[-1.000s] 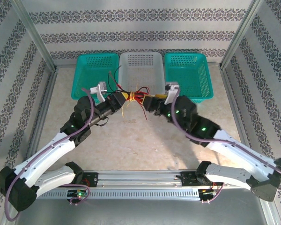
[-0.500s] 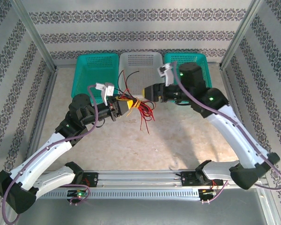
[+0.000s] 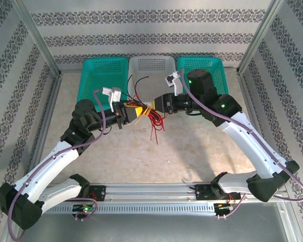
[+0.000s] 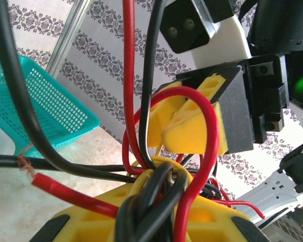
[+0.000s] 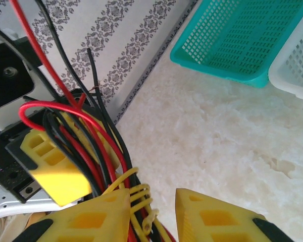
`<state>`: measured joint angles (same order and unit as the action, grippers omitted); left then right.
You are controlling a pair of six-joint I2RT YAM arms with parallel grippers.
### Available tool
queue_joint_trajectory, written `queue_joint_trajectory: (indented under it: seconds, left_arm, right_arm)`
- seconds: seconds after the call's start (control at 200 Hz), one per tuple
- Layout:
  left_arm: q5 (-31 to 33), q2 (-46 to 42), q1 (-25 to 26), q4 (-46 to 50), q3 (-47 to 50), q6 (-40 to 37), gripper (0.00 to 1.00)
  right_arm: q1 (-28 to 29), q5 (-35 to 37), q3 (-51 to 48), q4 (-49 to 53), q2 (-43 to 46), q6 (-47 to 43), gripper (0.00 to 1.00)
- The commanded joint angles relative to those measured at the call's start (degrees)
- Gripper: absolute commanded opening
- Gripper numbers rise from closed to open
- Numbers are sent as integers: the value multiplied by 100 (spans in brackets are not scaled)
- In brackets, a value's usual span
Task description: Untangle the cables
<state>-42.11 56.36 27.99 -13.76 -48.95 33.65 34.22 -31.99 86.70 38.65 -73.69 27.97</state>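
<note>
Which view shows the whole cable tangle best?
Top external: the cables span whole between left gripper and right gripper, red ends dangling. Left wrist: close red and black strands. Right wrist: yellow loops.

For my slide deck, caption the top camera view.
Left gripper grips the tangled cables; right gripper open at the bundle, baskets behind.

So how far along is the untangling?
Done: nothing separated; the cables hang as one red, black and yellow knot above the table. In hand: left tool shut on the knot, right tool open around its yellow strands. Left: pulling all strands apart.
</note>
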Motion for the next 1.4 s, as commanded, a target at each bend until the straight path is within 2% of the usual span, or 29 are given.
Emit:
queue_joint_trajectory:
  seconds: [0.0,0.07,0.22,0.34,0.45,0.505,0.625,0.685,0.76,0.835,0.929,1.019,1.164,1.314,1.399]
  left_arm:
    - [-281,-16,-73,-525,49,134,0]
    - [-295,-14,-74,-464,49,85,0]
    - [-337,-18,-82,-431,51,68,0]
    - [-340,-27,-82,-408,35,54,0]
    - [-326,-17,-81,-340,17,21,0]
    - [-307,-25,-91,-320,9,18,0]
    - [-254,-45,-90,-437,39,138,5]
    - [-418,-28,-96,-647,60,230,0]
    - [-730,36,-96,-1112,96,517,0]
    - [-1009,120,-96,-2045,207,1152,0]
    - [-1022,236,-96,-3150,256,1892,0]
    - [-710,310,-97,-3998,286,2385,0]
    - [164,398,-98,-5242,451,2916,0]
    - [1337,210,-92,-5257,644,2414,0]
    - [1748,246,-91,-5224,685,2119,0]
  right_arm:
    - [-107,-127,-100,-191,219,75,30]
    - [-130,-174,-118,-226,241,111,28]
    - [-117,-254,-162,-306,185,169,18]
    - [-117,-208,-210,-306,153,190,21]
    - [-137,-220,-223,-315,159,173,13]
    - [-135,-245,-224,-332,162,179,0]
    - [-135,-268,-199,-396,144,235,0]
    - [-140,-311,-160,-449,112,279,0]
    - [-143,-334,-56,-485,21,322,0]
    - [-199,-373,-4,-634,-83,419,0]
    - [-412,-506,-224,-1127,-200,750,0]
    - [-629,-741,-774,-2116,-250,1372,0]
    - [-635,-740,-1813,-3995,-97,2363,0]
    - [-540,-397,-2762,-5418,-50,3369,0]
    - [-321,-246,-3248,-6138,-138,3774,0]
